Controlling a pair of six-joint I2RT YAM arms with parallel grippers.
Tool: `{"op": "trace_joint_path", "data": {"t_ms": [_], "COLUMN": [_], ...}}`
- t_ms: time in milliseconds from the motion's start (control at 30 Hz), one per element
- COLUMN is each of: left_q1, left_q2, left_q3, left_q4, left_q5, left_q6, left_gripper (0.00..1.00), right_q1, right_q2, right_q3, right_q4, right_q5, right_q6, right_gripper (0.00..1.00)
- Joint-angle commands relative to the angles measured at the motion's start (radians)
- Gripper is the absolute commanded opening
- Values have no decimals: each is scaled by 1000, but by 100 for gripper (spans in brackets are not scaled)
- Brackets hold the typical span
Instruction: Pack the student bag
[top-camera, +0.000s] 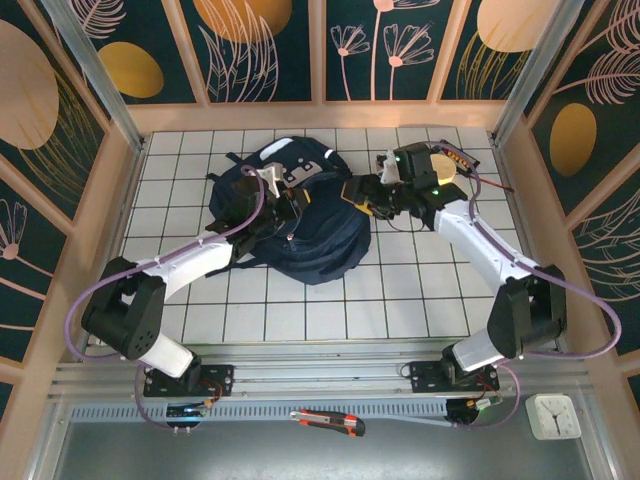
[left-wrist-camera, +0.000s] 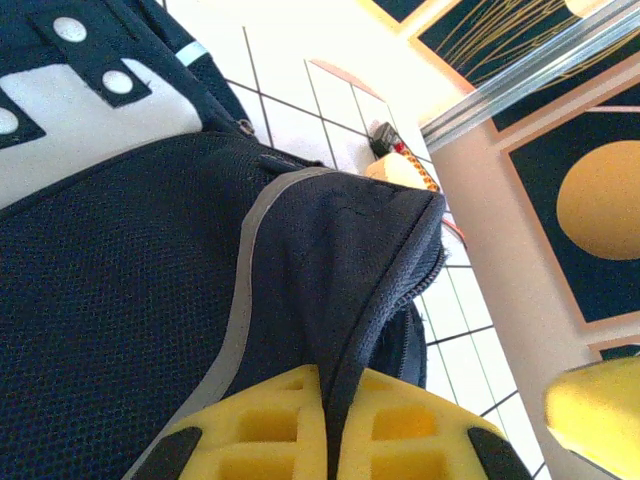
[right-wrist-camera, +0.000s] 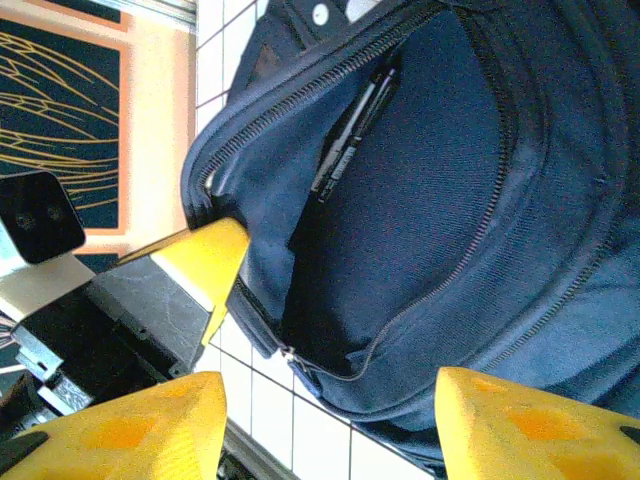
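Looking down on a white tiled table (top-camera: 330, 320) with dark grid lines, boxed in by peach-framed walls (top-camera: 260, 50) painted dark teal with orange discs and pale plant outlines. Finding the student bag (top-camera: 310, 240) lying on the middle tiles, nearer the far wall. Noting an orange-and-black utility knife (top-camera: 330, 422) and a small white clock (top-camera: 552, 415) resting on the metal ledge (top-camera: 120, 440) at the near edge. Catching, from the left wrist, the left gripper (left-wrist-camera: 328, 410) pinching a fold of the bag's zippered edge between its yellow fingers. Catching, from the right wrist, the right gripper (right-wrist-camera: 330, 440) standing apart, holding nothing, facing an unzipped pocket with a black pen (right-wrist-camera: 350, 130) lying inside.
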Motion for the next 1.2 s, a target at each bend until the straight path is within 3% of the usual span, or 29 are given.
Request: {"op": "trace_joint_path", "data": {"t_ms": [0, 233, 400, 467, 500, 567, 700, 800, 867, 967, 1167], "left_q1": [-2, -2, -1, -2, -2, -2, 11, 37, 77, 128, 175], "left_q2": [-14, -21, -52, -78, -96, -137, -242, -313, -355, -384, -356], "left_q3": [36, 20, 14, 5, 2, -5, -46, -67, -103, -142, -217], "left_q4": [96, 114, 88, 67, 43, -19, -143, -289, -290, -300, -160], "left_q5": [18, 41, 52, 51, 45, 23, -47, -177, -119, -59, 45], "left_q6": [-12, -25, -22, -14, -6, 16, 7, -114, -152, -220, -380], "left_gripper": [0, 1, 22, 37, 53, 98, 99, 99, 99, 99, 94], "right_q1": [-10, 6, 10, 7, 7, 6, 2, 2, 1, 3, 5], "right_q2": [4, 62, 82, 75, 72, 56, 18, -2, -4, 6, 22], "right_q3": [-36, -14, 2, 10, 15, 22, 12, 5, 7, 22, 67], "right_q4": [-25, 36, 35, 23, 14, -1, -4, -1, -6, -23, -61], "right_q5": [14, -48, -39, -20, -6, 26, 80, 98, 100, 101, 123], "right_q6": [-15, 59, 59, 49, 42, 27, 12, 2, -5, -17, -43], "right_gripper": [58, 59, 58, 59, 59, 59, 65, 83, 98, 99, 99]}}
